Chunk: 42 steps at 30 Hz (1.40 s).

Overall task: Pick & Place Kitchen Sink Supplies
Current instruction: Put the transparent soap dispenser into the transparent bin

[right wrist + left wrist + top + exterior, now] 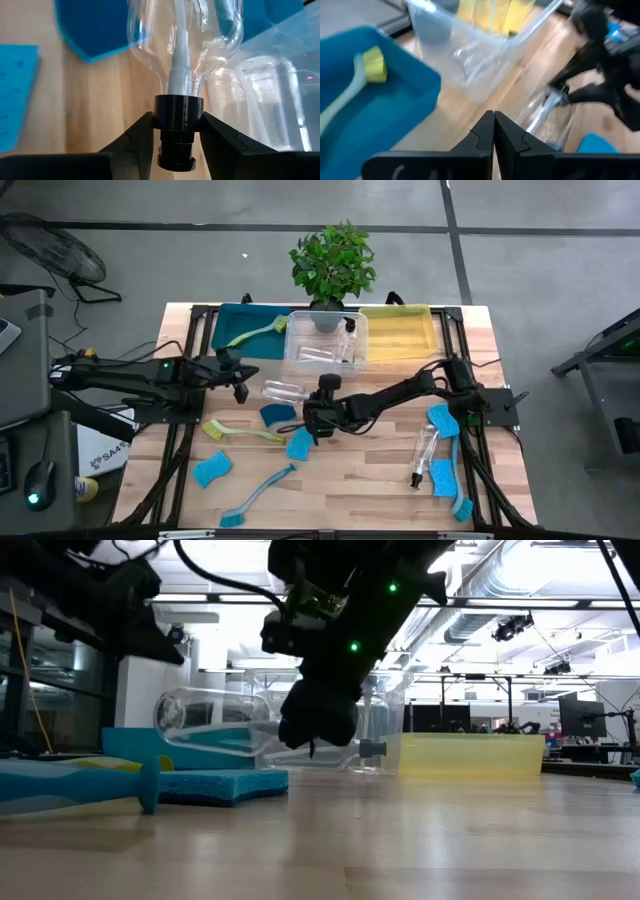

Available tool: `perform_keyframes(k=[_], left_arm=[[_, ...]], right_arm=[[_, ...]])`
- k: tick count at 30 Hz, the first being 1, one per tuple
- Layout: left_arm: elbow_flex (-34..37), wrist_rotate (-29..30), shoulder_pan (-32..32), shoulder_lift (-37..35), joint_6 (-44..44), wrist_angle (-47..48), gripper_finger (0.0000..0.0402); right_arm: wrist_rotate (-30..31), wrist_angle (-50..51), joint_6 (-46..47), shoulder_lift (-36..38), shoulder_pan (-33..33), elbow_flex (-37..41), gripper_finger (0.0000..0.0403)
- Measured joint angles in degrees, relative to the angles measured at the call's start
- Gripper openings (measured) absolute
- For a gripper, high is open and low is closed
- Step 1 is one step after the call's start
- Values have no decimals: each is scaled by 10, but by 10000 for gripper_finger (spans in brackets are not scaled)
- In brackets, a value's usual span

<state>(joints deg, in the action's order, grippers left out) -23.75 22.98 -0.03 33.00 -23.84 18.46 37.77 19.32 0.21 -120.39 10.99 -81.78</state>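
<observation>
A clear bottle [283, 390] with a black pump top lies level at the table's middle, just in front of the clear bin [325, 340]. My right gripper [310, 396] reaches in from the table's right and is shut on its pump end [178, 125]. My left gripper [493, 131] hovers shut, touching nothing, near the teal bin [240, 323], left of the bottle [240, 385]. Blue sponges [278, 413] [299, 443] [211, 469] and a yellow-green brush [240, 432] lie nearby on the wood. My right gripper pinches the bottle's black pump collar [178, 111] between its two fingers [142, 136], one on each side. The fingers slant down from the table's right, pointing along the bottle. The bottle [215, 720] stays level; whether it is lifted off the table I cannot tell.
The yellow bin [400, 330] and a potted plant [333, 265] stand along the far edge. The teal bin holds a brush [258, 330]; the clear bin holds bottles. On the right lie another bottle [425, 452], sponges [443, 420] [442, 477] and a blue brush [458, 485]. A second blue brush [255, 495] lies near the front.
</observation>
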Motion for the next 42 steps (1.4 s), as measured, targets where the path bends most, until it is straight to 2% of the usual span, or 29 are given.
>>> perform_keyframes(k=[7, 13, 19, 27, 32, 42], left_arm=[[0, -14, 0, -75, 33, 11, 1], [0, -12, 0, -119, 57, 11, 1], [3, -14, 0, -126, 61, 10, 1], [57, -30, 0, -127, 58, -46, 1], [65, -30, 0, -127, 55, -55, 1], [65, -29, 0, -126, 51, -55, 1]], right_arm=[[-26, 30, 23, 56, 18, 0, 127], [-17, 45, 8, 132, 32, 0, 127], [28, 46, -59, 213, 35, 0, 127], [58, 78, -190, 286, 0, 0, 127], [70, 150, -247, 292, -28, -21, 127], [141, 332, -357, 239, -50, -147, 127]])
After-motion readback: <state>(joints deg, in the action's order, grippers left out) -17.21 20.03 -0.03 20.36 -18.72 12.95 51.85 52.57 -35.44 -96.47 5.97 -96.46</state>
